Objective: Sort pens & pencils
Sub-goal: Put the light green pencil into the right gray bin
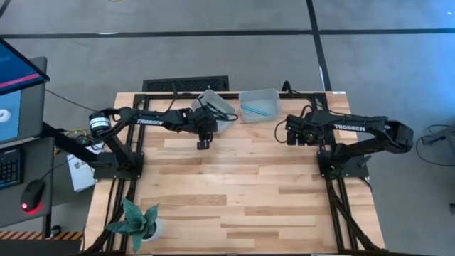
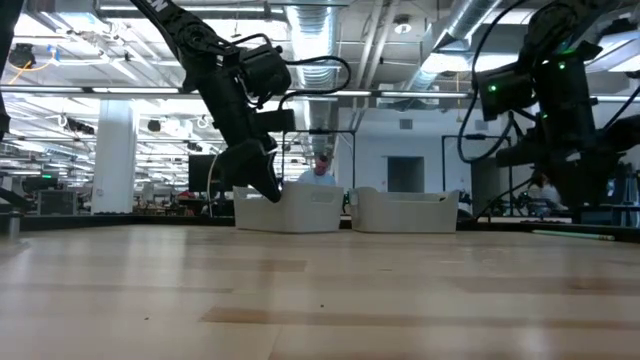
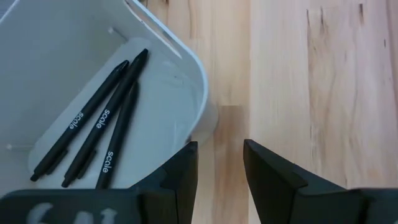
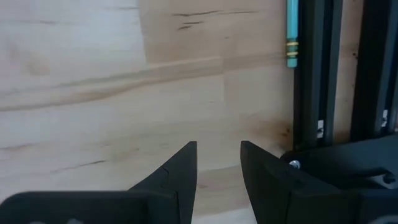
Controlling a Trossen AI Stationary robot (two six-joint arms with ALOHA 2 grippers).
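Both pairs of jaws are seen parted and holding nothing. The left gripper is hung over bare wood just in front of the left bin, with its fingers spread beside the bin's rounded corner. The right gripper is held above the table near the right side, its fingers apart over empty boards.

A black frame rail is seen running along the table's right edge, and one teal pencil lies on the wood right against it, ahead of the right gripper. A potted plant stands at the table's near left corner. A monitor, keyboard and mouse are placed on a side desk to the left. A person is partly visible beyond the bins in the low view.

Two pale bins are set side by side at the far edge. Three black pens marked "scale" are laid together in the left bin. A teal stick is seen lying in the right bin; its count cannot be told.
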